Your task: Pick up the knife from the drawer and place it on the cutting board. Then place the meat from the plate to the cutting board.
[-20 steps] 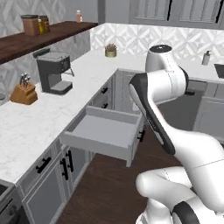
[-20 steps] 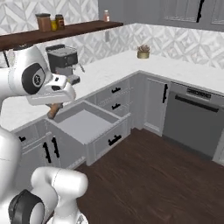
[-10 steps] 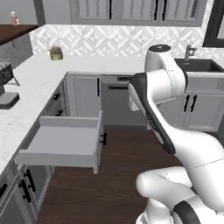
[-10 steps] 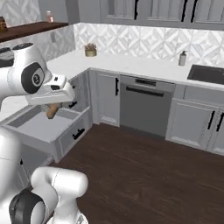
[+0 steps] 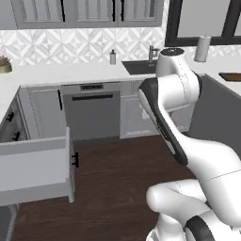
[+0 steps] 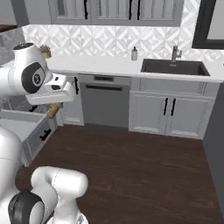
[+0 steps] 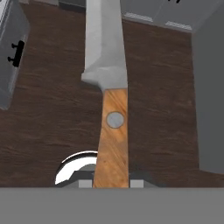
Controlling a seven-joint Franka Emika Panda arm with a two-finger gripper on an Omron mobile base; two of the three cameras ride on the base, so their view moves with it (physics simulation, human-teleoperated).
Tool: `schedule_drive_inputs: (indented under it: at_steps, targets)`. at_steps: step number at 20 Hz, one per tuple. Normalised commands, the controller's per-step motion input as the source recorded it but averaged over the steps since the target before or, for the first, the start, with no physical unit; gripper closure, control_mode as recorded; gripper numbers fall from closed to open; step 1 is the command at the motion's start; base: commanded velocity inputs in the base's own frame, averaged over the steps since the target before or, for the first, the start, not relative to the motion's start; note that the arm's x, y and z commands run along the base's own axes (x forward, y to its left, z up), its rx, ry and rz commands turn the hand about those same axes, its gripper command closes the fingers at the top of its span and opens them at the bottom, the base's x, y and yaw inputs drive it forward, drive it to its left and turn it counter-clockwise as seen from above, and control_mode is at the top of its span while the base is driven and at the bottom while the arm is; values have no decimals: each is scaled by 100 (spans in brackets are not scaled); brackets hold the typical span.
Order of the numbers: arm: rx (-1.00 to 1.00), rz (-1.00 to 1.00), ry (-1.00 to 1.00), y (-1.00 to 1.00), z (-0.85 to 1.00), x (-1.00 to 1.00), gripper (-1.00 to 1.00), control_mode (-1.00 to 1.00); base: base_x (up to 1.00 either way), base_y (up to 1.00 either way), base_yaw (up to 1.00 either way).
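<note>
My gripper [image 7: 111, 181] is shut on the knife [image 7: 114, 120], holding the end of its orange-brown wooden handle, and the silver blade points away from the hand over the dark wood floor. In the right base view the gripper [image 6: 54, 109] hangs under the white hand with the knife handle [image 6: 52, 112] sticking out below it. The drawer [image 5: 33, 169] stands pulled out at the left, its grey front and black bar handle also in the hand view [image 7: 13, 52]. A flat dark brown piece at the far right counter looks like the cutting board [image 5: 230, 76]. Plate and meat are out of view.
A white counter runs along the back wall with a dark sink [image 5: 141, 66], a soap bottle [image 5: 113, 57] and a potted plant [image 5: 4, 65]. Below it sit a dishwasher [image 6: 105, 105] and grey cabinets [image 6: 166, 113]. A dark grey counter block [image 5: 219, 113] stands at the right.
The whole picture has swung: the base has turned right, so the drawer and coffee-machine counter slid left and the sink wall came into view. The knife stays in the shut gripper.
</note>
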Motion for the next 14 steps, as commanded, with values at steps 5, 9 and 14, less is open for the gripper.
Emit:
schedule_drive_inputs:
  at_steps: [5, 9, 14]
  targets:
    - [0, 0, 0, 0, 0, 0, 100, 100, -19, -39, -42]
    - [0, 0, 0, 0, 0, 0, 100, 100, -13, -38, -42]
    - [0, 0, 0, 0, 0, 0, 100, 100, -10, -39, -43]
